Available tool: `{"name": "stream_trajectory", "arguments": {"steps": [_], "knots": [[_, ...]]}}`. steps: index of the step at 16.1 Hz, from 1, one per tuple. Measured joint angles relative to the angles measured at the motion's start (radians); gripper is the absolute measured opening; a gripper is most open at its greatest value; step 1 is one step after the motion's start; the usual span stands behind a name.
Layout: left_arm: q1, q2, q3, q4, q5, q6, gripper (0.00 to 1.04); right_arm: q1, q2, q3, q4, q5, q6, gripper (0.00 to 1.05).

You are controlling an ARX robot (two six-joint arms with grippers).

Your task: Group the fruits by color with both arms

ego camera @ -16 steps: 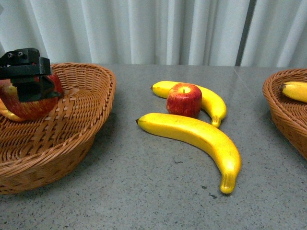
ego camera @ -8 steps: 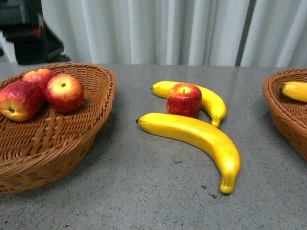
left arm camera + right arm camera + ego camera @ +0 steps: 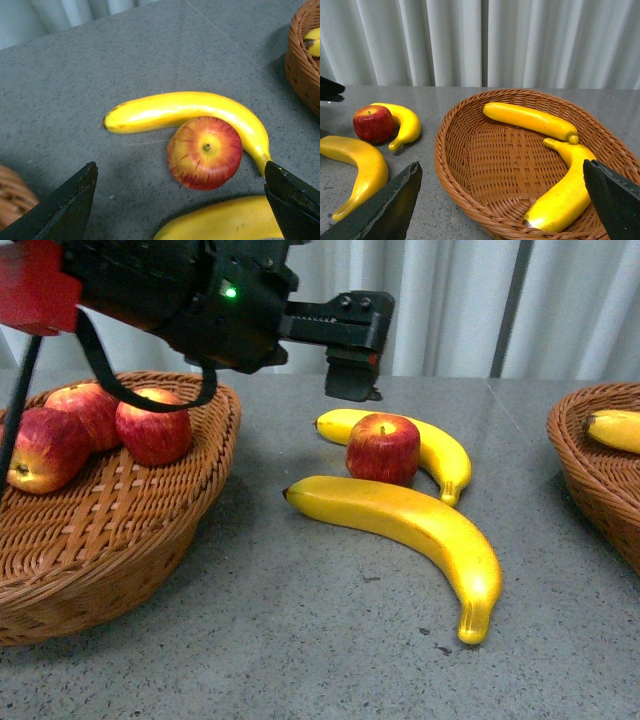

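Fruit in the left-hand brown wicker basket [image 3: 225,430] appears only in the front view: three glossy red apples [image 3: 150,425] lying against one another. That view catches just the end of one banana in the right-hand brown wicker basket [image 3: 575,455]. The right wrist view looks into that basket and shows two long yellow bananas [image 3: 530,119] lying on its woven floor.

Between the baskets, on the grey speckled table [image 3: 300,640], a lone red apple with a short stem [image 3: 383,448] stands upright against the inner curve of the far curved yellow banana [image 3: 440,452]. The near, larger yellow banana [image 3: 410,525] lies just in front of it. The left wrist view looks down on that apple from above, stem up.

The black left gripper [image 3: 352,385] hangs above the lone apple with its jaws spread wide, holding nothing and clear of the fruit. The black right gripper [image 3: 501,169] is likewise spread wide and empty, facing its basket.
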Motion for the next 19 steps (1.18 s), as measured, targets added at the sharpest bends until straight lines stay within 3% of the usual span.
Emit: {"name": "stream_trajectory", "arguments": {"steps": [4,16,17,19], "knots": [[-0.050,0.220,0.175,-0.049,0.031,0.100,0.98,0.000,0.000,0.000,0.000,0.000,0.000,0.98],[-0.057,0.336,0.260,-0.063,0.032,0.139,0.98,0.000,0.000,0.000,0.000,0.000,0.000,0.98],[-0.059,0.342,0.267,-0.060,0.030,0.140,0.94,0.000,0.000,0.000,0.000,0.000,0.000,0.98],[-0.061,0.342,0.267,-0.056,0.023,0.141,0.75,0.000,0.000,0.000,0.000,0.000,0.000,0.98]]}}
